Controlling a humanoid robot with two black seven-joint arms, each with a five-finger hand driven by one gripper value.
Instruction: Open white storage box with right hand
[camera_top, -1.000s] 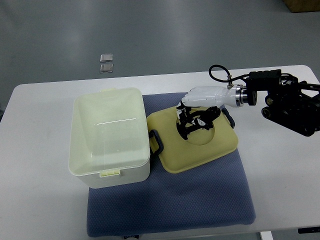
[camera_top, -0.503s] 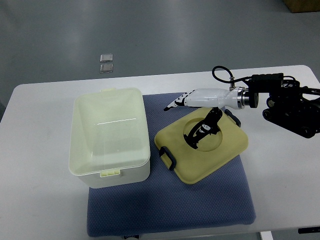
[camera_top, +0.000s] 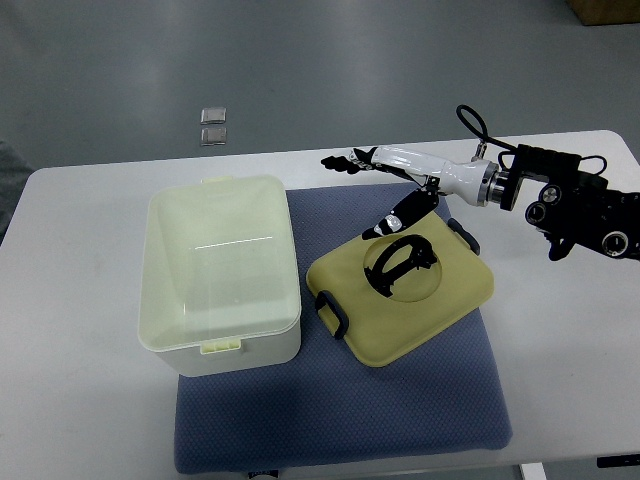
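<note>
The white storage box (camera_top: 222, 273) stands open on the left part of a blue mat (camera_top: 340, 410), its inside empty. Its cream lid (camera_top: 402, 297) lies flat on the mat to the right of the box, with a black handle (camera_top: 400, 266) in its round recess and black latches at its edges. My right hand (camera_top: 385, 190) hangs above the lid's far edge, fingers spread and holding nothing. Its arm comes in from the right edge. The left arm is out of view.
The mat lies on a white table (camera_top: 80, 380). Two small grey squares (camera_top: 212, 126) lie on the floor beyond the table's far edge.
The right hand let go of the lid's handle, opened its fingers and lifted up and back. The lid slid right and settled flat on the mat.
</note>
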